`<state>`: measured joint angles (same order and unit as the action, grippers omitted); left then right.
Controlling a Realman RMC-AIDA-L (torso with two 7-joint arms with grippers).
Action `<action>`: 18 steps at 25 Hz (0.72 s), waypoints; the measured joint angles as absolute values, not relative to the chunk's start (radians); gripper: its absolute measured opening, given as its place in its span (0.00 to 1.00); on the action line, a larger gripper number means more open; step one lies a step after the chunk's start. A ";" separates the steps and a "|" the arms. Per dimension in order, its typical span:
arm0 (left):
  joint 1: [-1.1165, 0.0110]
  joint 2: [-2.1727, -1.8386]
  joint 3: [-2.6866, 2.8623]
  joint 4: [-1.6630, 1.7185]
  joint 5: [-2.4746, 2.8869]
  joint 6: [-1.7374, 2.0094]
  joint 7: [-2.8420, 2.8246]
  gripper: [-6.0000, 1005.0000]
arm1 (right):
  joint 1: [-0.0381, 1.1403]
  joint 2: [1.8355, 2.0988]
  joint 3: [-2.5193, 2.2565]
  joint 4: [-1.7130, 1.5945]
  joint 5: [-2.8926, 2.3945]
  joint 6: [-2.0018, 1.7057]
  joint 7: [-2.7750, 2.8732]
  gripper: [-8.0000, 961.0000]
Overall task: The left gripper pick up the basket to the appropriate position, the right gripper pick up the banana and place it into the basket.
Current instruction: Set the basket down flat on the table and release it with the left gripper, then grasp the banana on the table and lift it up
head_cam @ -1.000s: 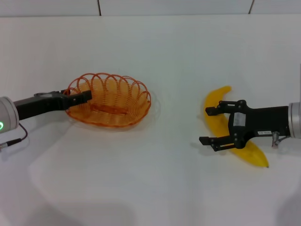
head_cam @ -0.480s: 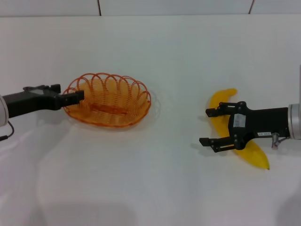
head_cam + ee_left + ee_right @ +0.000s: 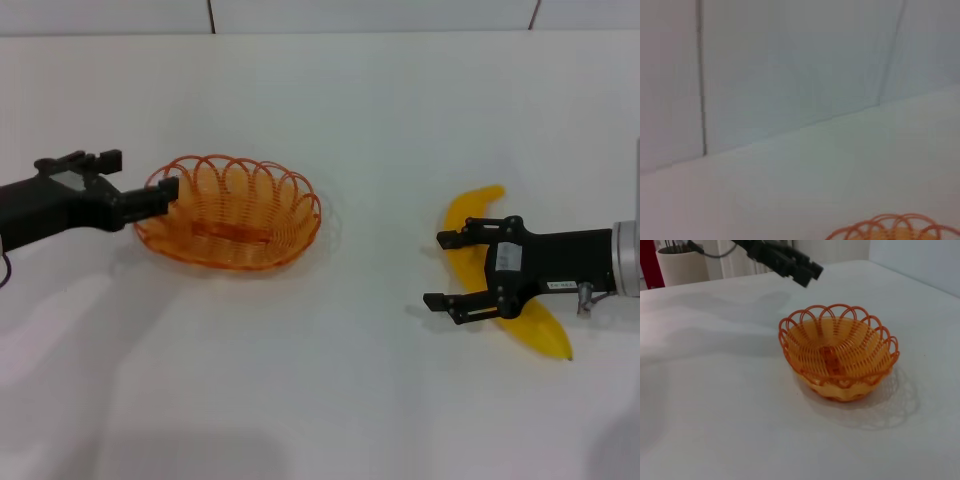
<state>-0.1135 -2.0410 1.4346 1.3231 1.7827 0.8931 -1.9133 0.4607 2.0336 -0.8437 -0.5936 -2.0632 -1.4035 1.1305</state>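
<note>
Withdrawing, left side: the left gripper (image 3: 168, 194) is seen at the near end of the basket (image 3: 230, 210), its tip at the looped rim; in the right wrist view it hangs just above and behind that rim (image 3: 807, 272).
Left jaws: they are parted; contact with the wire cannot be confirmed.
Basket: it is set flat on the white table (image 3: 330, 400), just ahead of the left jaws and well apart from the right ones; nothing is held inside it.
Step in hand: the basket grasp is judged already released, and the banana grasp not yet closed.
Right jaws: the right gripper (image 3: 445, 270) is spread wide and released; nothing is clamped.
Banana: the banana (image 3: 470, 215) is lying on the table beneath and behind the spread fingers, its middle hidden by the claw body.
Next move: further backing away from the rim is called for on the left; on the right, the fingers must be lowered astride the banana and closed.
</note>
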 joint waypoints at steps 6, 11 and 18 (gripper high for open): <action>0.008 -2.042 1.515 1.452 1.740 0.890 -1.726 0.85 | 0.456 2.035 -0.837 -0.597 -2.053 -1.407 1.131 0.83; 0.041 -2.037 1.501 1.379 1.576 0.931 -1.539 0.85 | 0.453 2.036 -0.835 -0.602 -2.014 -1.416 1.129 0.83; -0.034 -2.031 1.195 1.054 1.413 1.293 -1.337 0.85 | 0.438 2.037 -0.837 -0.631 -1.959 -1.417 1.158 0.83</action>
